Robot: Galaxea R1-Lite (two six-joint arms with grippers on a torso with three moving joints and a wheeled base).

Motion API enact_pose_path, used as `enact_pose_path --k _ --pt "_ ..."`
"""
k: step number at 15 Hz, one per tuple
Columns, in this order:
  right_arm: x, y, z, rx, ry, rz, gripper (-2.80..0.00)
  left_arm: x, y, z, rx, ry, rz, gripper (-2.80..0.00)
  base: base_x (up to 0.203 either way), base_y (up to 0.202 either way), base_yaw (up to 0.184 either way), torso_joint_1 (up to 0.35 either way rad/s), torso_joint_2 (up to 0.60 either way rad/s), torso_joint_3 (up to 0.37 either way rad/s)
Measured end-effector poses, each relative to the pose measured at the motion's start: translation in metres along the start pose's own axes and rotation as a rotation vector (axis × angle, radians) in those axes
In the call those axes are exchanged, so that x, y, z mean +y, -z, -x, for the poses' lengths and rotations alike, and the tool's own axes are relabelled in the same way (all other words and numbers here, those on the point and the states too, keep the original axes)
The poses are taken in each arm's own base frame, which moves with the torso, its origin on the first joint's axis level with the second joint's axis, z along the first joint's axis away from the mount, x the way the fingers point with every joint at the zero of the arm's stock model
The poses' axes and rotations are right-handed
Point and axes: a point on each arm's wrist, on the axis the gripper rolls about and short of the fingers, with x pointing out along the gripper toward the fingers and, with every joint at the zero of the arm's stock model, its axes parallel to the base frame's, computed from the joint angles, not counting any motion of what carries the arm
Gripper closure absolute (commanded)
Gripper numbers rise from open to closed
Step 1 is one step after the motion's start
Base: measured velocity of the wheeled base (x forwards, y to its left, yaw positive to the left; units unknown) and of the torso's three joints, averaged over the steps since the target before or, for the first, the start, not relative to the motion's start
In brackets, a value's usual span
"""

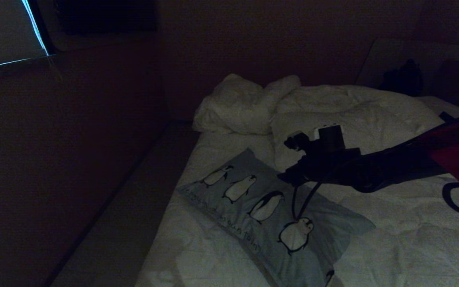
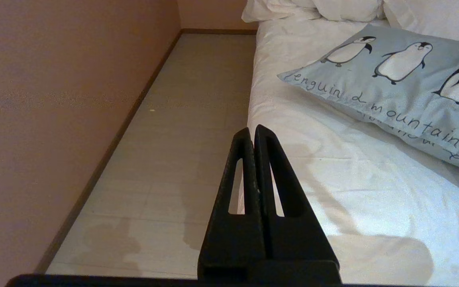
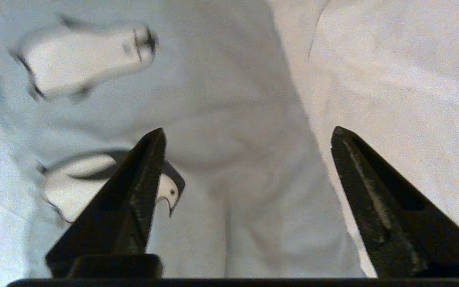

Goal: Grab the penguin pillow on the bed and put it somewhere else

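Note:
The penguin pillow [image 1: 269, 211] is light blue-grey with a row of penguins and dark script. It lies flat and slanted near the left side of the bed [image 1: 393, 239]. My right arm reaches in from the right, and its gripper [image 1: 289, 175] hangs over the pillow's far long edge. In the right wrist view the right gripper [image 3: 247, 130] is open with nothing between its fingers, and the pillow [image 3: 213, 119] lies just beneath. My left gripper [image 2: 252, 131] is shut and empty, low beside the bed's edge [image 2: 333, 179], short of the pillow [image 2: 405, 79].
Rumpled white duvet and pillows [image 1: 245, 103] are heaped at the head of the bed. A narrow strip of floor [image 2: 173, 159] runs between the bed and a wall [image 2: 54, 99] on the left. A dark object [image 1: 401, 77] sits at the far right.

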Motion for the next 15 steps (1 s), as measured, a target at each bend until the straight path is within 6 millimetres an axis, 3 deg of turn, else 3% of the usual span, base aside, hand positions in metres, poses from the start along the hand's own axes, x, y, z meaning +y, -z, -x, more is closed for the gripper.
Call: enact_pose_path --k 5,6,12,15 --pt "-0.029 -0.028 0.019 -0.107 0.066 -0.121 -2.8 0.0 0.0 0.0 0.0 0.0 0.0 0.0 0.0 0.0 0.0 0.0 0.0 0.0" --pt "-0.037 -0.032 0.021 -0.124 0.082 -0.15 0.0 0.0 0.0 0.0 0.0 -0.001 0.0 0.0 0.0 0.0 0.0 0.0 0.0 0.0" --pt "-0.078 -0.042 0.034 -0.19 0.176 -0.247 0.0 0.0 0.0 0.0 -0.001 -0.001 0.0 0.0 0.0 0.0 0.0 0.0 0.0 0.0" --pt "-0.109 -0.048 0.052 -0.235 0.262 -0.272 0.0 0.0 0.0 0.0 -0.001 -0.001 0.001 0.0 0.0 0.0 0.0 0.0 0.0 0.0"
